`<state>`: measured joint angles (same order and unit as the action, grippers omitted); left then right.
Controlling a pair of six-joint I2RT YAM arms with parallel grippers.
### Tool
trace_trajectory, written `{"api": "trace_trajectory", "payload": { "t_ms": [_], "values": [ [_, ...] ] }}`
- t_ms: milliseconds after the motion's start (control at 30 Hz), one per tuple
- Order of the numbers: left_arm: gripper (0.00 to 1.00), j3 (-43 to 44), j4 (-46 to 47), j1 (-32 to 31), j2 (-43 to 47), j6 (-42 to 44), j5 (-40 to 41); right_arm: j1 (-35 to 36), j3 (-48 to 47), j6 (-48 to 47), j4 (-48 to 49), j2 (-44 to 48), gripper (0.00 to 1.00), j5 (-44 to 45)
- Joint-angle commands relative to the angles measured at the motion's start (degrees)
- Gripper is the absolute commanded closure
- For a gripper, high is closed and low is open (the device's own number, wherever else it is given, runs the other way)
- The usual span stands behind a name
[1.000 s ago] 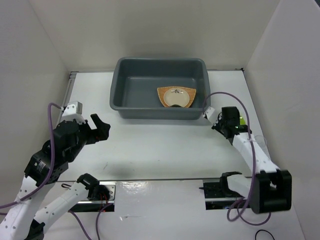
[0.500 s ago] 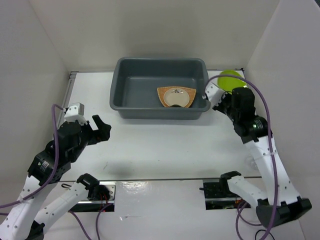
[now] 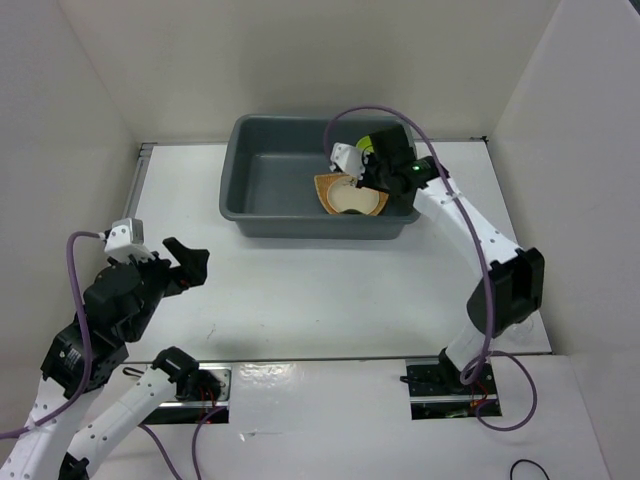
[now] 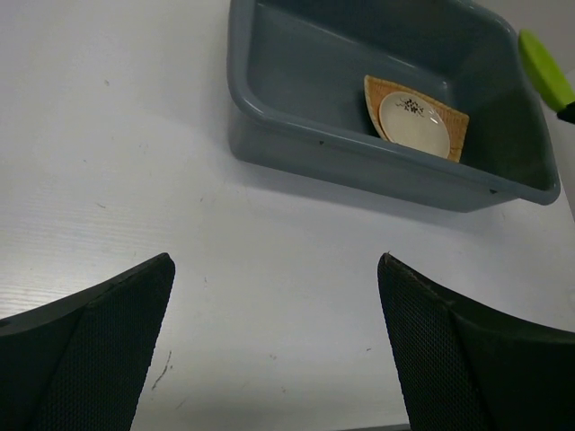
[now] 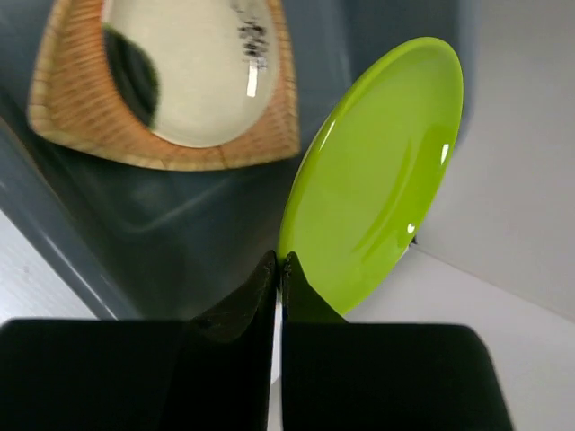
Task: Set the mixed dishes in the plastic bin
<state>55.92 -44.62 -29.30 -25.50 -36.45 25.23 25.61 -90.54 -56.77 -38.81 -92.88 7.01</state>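
Note:
The dark grey plastic bin [image 3: 310,119] stands at the back of the table. Inside it, toward the right, lies the orange woven plate [image 3: 328,190] with the cream saucer [image 3: 349,201] on top. My right gripper [image 3: 366,168] hangs over the bin's right part, shut on the rim of the lime-green plate [image 3: 367,142]. In the right wrist view the green plate [image 5: 377,171] stands on edge, pinched at its lower rim by the gripper [image 5: 281,260], above the woven plate [image 5: 81,126] and saucer [image 5: 198,72]. My left gripper [image 3: 190,262] is open and holds nothing, well left of the bin.
White walls close in the table on the left, back and right. The left wrist view looks over bare tabletop toward the bin [image 4: 359,171], with its gripper [image 4: 275,262] spread wide. The arm bases and cables lie along the near edge.
My right arm has swung from the right side of the table up and left over the bin, carrying the green plate. My left arm has barely moved.

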Motion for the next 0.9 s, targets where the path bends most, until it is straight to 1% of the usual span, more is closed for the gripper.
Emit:
{"api": "trace_trajectory", "payload": {
  "t_ms": [0, 100, 200, 400, 600, 633, 667, 733, 867],
  "values": [
    [0.00, -0.5, 3.2, 0.0, -0.5, -0.5, 1.9, 3.3, -3.6, -0.1, -1.3, -3.1, 1.00, -0.8],
    [0.00, -0.5, 3.2, 0.0, -1.1, -0.5, 1.9, 5.5, -3.6, -1.2, -1.8, -6.9, 1.00, -0.2],
    [0.00, -0.5, 3.2, 0.0, -1.1, -0.5, 2.5, 6.0, -4.9, -1.2, -2.5, -11.3, 1.00, -0.9],
    [0.00, -0.5, 2.7, 0.0, -1.1, -1.0, 3.1, 6.6, -7.4, -0.1, -3.0, -17.2, 1.00, -1.6],
    [0.00, -0.5, 2.7, 0.0, -1.1, -1.5, 3.7, 6.6, -1.0, 0.4, -1.7, -17.7, 1.00, -1.6],
    [0.00, -0.5, 2.7, 0.0, -1.1, -1.5, 3.7, 6.6, 0.9, 1.2, -0.5, -17.0, 0.93, -1.1],
    [0.00, -0.5, 2.7, 0.0, -1.1, -1.5, 3.7, 6.6, 1.7, 1.2, -0.5, -16.4, 0.84, -1.1],
    [0.00, -0.5, 2.7, 0.0, -1.1, -1.5, 3.7, 6.6, 2.9, 1.2, 0.8, -15.7, 0.62, -1.1],
    [0.00, -0.5, 2.7, 0.0, -1.1, -1.5, 4.2, 6.6, 1.4, 2.4, 0.8, -13.1, 0.39, -1.7]
  ]
}}
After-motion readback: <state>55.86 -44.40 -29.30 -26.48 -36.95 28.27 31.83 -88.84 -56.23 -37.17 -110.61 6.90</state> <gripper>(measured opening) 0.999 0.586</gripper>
